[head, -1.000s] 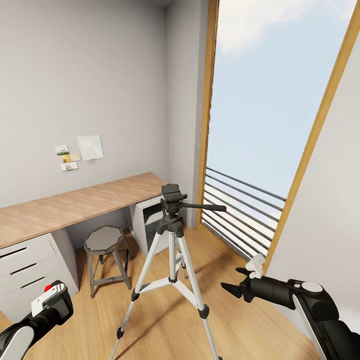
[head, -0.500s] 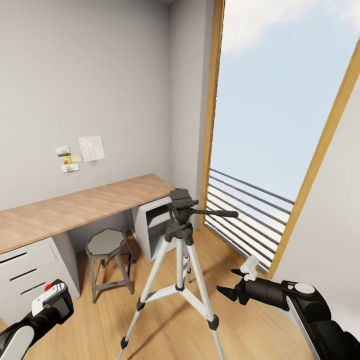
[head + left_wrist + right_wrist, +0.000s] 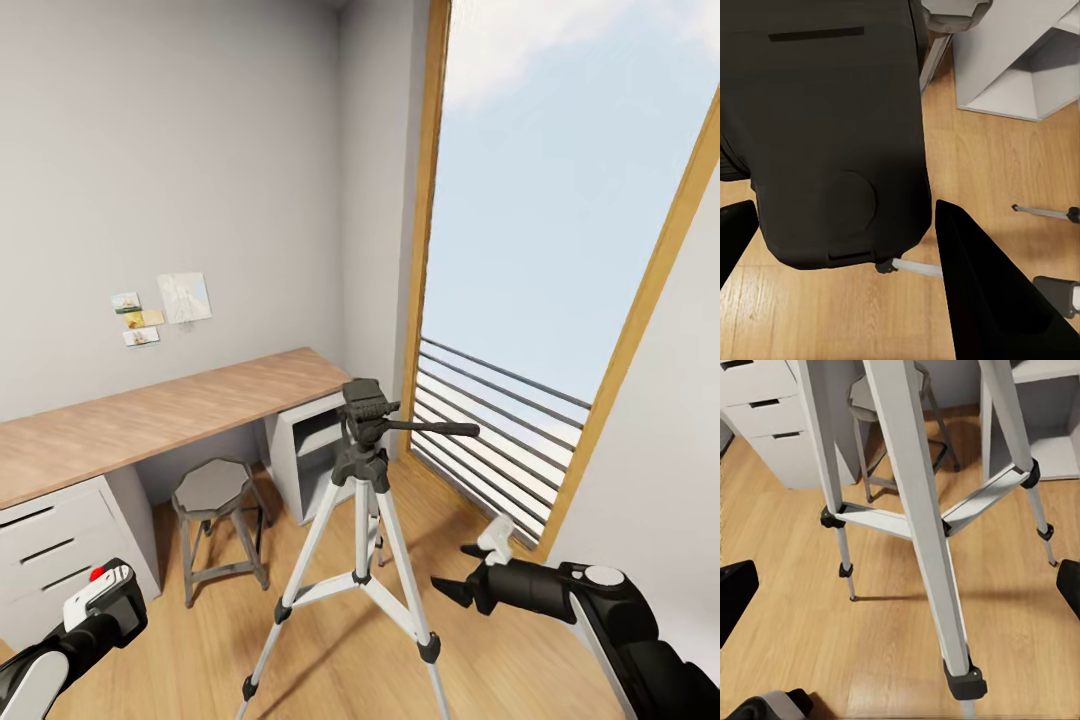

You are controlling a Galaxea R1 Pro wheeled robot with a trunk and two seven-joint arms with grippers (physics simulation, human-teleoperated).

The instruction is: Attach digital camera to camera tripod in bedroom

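Standing at frame centre, the silver-legged black-headed camera tripod (image 3: 362, 520); left gripper (image 3: 840, 247) clasps the small black digital camera (image 3: 825, 127); right gripper (image 3: 455, 572), lower right, spread, holding nothing.

— How's my head feed? Bright and even; daylight pours in through the tall window (image 3: 560, 250) at upper right, no glare.

— Shadows?

— Soft ones under the stool (image 3: 212, 490) and tripod (image 3: 360, 520). Straight lines lean toward the edges. My left wrist feed has a dark, featureless black body (image 3: 825, 127) up close; right wrist is sharp.
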